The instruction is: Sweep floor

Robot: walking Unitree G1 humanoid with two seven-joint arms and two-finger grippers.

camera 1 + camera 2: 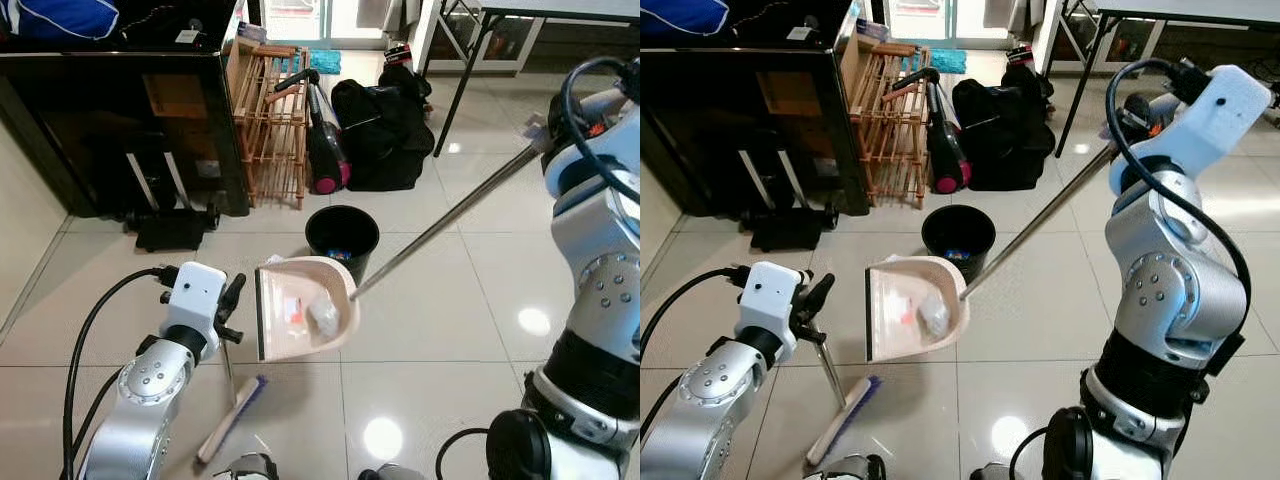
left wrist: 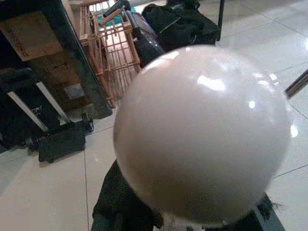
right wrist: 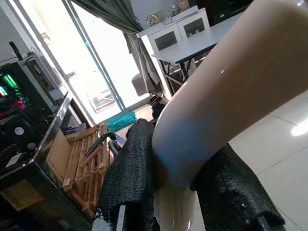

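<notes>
Both hands clamped around handles, right arm raised.

**Location: Residential Living Area**

A home interior. Indicators: glossy cream floor tiles; a wooden slatted rack beside a dark cabinet; a black duffel bag and an upright vacuum cleaner on the floor; a small black waste bin; a folding-leg counter; a curtained sliding glass door.

1. A wooden rack is standing beside a dark cabinet.
2. A black bag is sitting on the tiles, a pink-and-black vacuum leaning between it and the rack.
3. A low black trolley is lying at the cabinet's foot.
</notes>
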